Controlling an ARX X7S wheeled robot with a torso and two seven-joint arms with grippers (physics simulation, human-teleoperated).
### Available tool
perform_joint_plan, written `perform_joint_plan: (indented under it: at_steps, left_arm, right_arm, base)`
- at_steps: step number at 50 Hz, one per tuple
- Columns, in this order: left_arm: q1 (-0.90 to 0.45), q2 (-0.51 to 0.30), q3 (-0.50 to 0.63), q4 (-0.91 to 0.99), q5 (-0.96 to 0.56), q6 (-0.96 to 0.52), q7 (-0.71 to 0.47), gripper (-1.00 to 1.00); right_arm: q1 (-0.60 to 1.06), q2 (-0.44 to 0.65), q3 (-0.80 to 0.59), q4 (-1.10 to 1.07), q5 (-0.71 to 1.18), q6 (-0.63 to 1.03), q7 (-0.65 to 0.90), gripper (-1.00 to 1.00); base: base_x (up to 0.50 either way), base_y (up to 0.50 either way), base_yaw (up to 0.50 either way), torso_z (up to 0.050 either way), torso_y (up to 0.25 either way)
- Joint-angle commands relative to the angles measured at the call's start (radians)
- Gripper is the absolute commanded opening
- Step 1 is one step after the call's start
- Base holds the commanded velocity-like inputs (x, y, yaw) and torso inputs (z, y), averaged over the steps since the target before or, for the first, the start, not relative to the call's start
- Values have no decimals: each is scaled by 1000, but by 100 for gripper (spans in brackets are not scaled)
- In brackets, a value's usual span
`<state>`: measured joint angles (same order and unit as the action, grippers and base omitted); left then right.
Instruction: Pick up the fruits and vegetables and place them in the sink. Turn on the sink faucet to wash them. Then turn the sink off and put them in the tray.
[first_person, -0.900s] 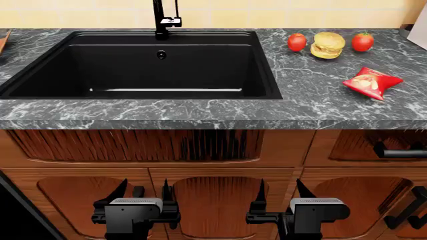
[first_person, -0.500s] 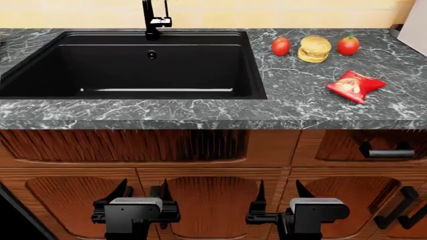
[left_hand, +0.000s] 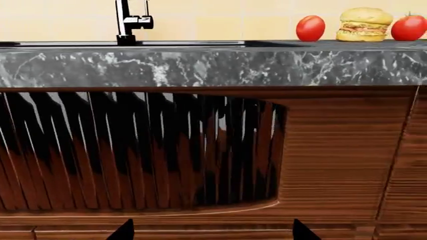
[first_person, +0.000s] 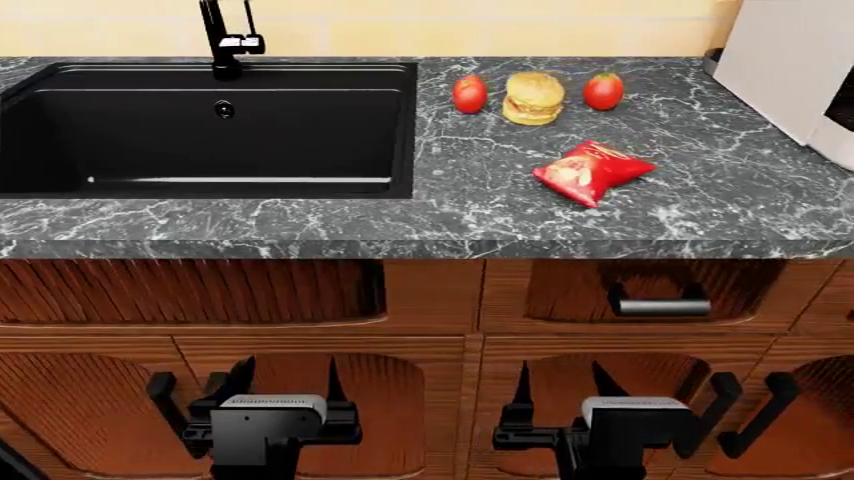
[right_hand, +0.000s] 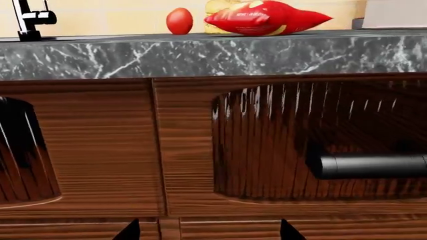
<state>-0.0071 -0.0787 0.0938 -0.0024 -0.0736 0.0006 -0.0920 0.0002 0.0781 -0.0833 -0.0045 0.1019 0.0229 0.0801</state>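
Over the last second the head view has slid to the right along the cabinets: the sink (first_person: 214, 125) and the sink faucet (first_person: 224, 40), which sat near the middle of the picture, now lie at its left, and the food has come toward the centre, while a white appliance (first_person: 794, 70) has entered at the far right. That reads as the base repositioning itself in front of the produce, so the first pick is probably being lined up, though no reach has begun. Both tomatoes rest on the dark marbled tabletop (first_person: 467, 215), well apart from either arm: the plain tomato (first_person: 469, 94) just left of the burger (first_person: 534, 98), the stemmed tomato (first_person: 603, 90) just to its right, with the red chips bag (first_person: 593, 172) lying nearer the front edge. The left gripper (first_person: 283, 385) and the right gripper (first_person: 558, 385) hang low before the wooden cabinet doors, below the tabletop's edge, each with its jaws spread and nothing between them. Both arms would have to rise clear of the stone lip before reaching in. The sink is empty and dry-looking, the tray is not in view, and a pale yellow tiled wall (first_person: 400, 25) runs behind the tabletop.
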Motion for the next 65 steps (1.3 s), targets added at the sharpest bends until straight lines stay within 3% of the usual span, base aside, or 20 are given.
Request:
perform_joint_plan:
  at_steps: [1,27,33,36,39,44,46,48,50,52,54,59,65]
  left_arm:
    - [-1,-14,17,1,-14,-1,-16,100]
    - [-5,-44,46,20,-48,-38,-40,100]
    - [-9,-67,40,121,-96,-146,-32,100]
    - [0,-95,21,305,-185,-300,-23,100]
    - [-23,-160,-6,552,-300,-521,-25,100]
    - [-203,-235,-177,866,-615,-928,-124,100]
    - [-336,-254,-296,926,-826,-1107,-212,100]
    - [-472,-271,-388,926,-1041,-1240,-324,100]
    - [-630,-300,-426,875,-1254,-1329,-464,100]
    - [-785,-332,-398,809,-1395,-1372,-570,100]
    - [-900,-352,-358,749,-1468,-1392,-622,100]
    - [-1094,-371,-257,617,-1410,-1416,-572,100]
    - [-1243,-387,-91,446,-1154,-1339,-372,100]
  right_arm:
    - [0,14,-15,5,17,-9,12,100]
    - [-1,42,-46,-16,38,-4,46,100]
    - [-8,56,-48,-89,30,49,73,100]
    - [-28,76,-33,-246,60,179,94,100]
    - [-37,123,-2,-519,123,412,121,100]
    - [91,190,70,-920,253,887,189,100]
    - [221,201,141,-1041,385,1117,238,100]
    - [359,329,172,-1042,685,1175,493,100]
    - [533,361,253,-1027,985,1312,690,100]
    - [702,392,257,-954,1285,1382,843,100]
    - [821,421,226,-889,1431,1401,914,100]
    - [1025,449,179,-729,1527,1400,896,100]
    - [1209,475,119,-564,1435,1430,736,100]
  base:
    - [0,-500,0,0,0]
    - [0,-500,0,0,0]
    - [0,-167,0,0,0]
    - [0,0,0,0,0]
    - [0,0,0,0,0]
    - [0,0,0,0,0]
    - [0,0,0,0,0]
    - [0,0,0,0,0]
    - [0,0,0,0,0]
    - [61,0,0,0,0]
    - [172,0,0,0,0]
    - [212,0,0,0,0]
    - [211,0,0,0,0]
